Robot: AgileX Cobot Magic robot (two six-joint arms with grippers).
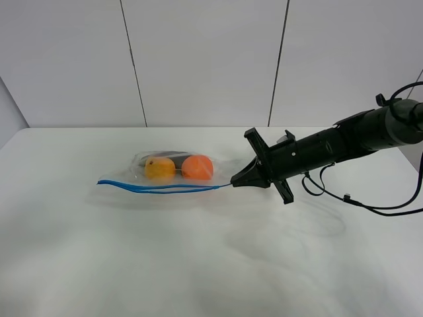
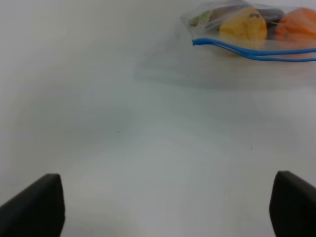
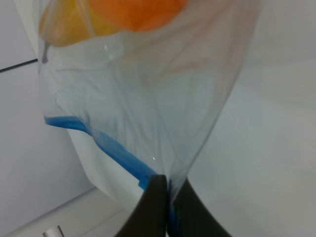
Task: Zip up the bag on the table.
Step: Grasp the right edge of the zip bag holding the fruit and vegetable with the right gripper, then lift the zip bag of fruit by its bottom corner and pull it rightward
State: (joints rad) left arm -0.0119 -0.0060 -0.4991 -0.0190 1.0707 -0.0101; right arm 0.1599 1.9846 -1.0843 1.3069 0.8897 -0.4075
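1. The desk (image 1: pixel 198 264), white and matte, filled the lower part of the high view. A pale panelled wall (image 1: pixel 198 59) stood behind it.
2. My right arm (image 1: pixel 344 142), black, reached in from the right of the high view, low over the desk. A black cable (image 1: pixel 390 210) trailed on the surface beneath it.
3. The bag (image 1: pixel 142 162) lay on the desk, left of centre and toward the far side. It was clear and floppy, and its long zip edge faced the camera.
4. Inside the bag lay a yellow-orange fruit (image 1: pixel 160 168) and, just beside it on the right, a deeper orange fruit (image 1: pixel 197 167). A dark item (image 1: pixel 168 154) lay behind them; I could not identify it.
5. The blue zip strip (image 1: pixel 158 189) ran along the near edge of the bag. Over part of its length two blue lines showed apart from one another.
6. My right jaws were pinched tight on the bag's right-hand corner, at the end of the zip strip. In the right wrist view the fingertips (image 3: pixel 158 197) met with the clear plastic and blue strip clamped between them.
7. My left jaws were spread wide, holding nothing. The left wrist view showed the fingertips (image 2: pixel 34 207) at opposite sides with bare desk between them, and the bag well ahead of them. They were not seen in the high view.
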